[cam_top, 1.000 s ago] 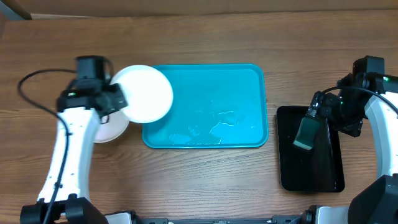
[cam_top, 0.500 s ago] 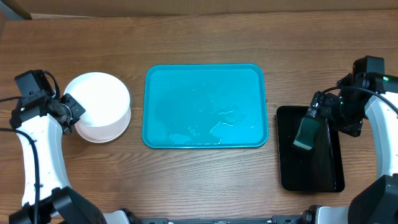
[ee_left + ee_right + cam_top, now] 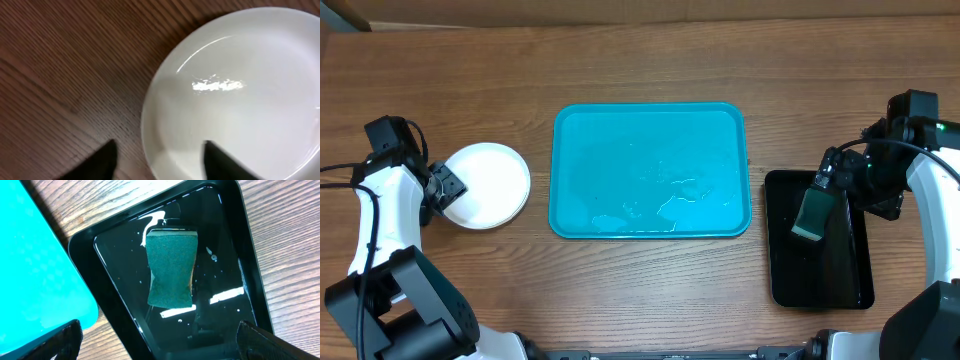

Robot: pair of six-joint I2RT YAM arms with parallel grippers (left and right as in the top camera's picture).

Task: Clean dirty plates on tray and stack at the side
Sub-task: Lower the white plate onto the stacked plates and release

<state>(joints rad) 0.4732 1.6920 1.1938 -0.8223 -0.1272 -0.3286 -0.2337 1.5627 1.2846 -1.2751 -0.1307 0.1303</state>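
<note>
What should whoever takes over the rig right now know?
Left hand: open, straddling the rim of the round white plate, which rests on another white plate left of the large turquoise plastic tray.
Right hand: open above the small black rectangular tray; the green sponge lies in it.
Done: turquoise tray holds no plates, only water streaks.
Left: withdraw left hand; confirm the stack, the plate under that one is hidden.

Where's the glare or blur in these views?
Left wrist: bright specular patch on the white plate, image slightly soft. Right wrist: white light streaks on the wet black tray, sponge sharp. Overhead: even light, faint sheen on the turquoise tray.
</note>
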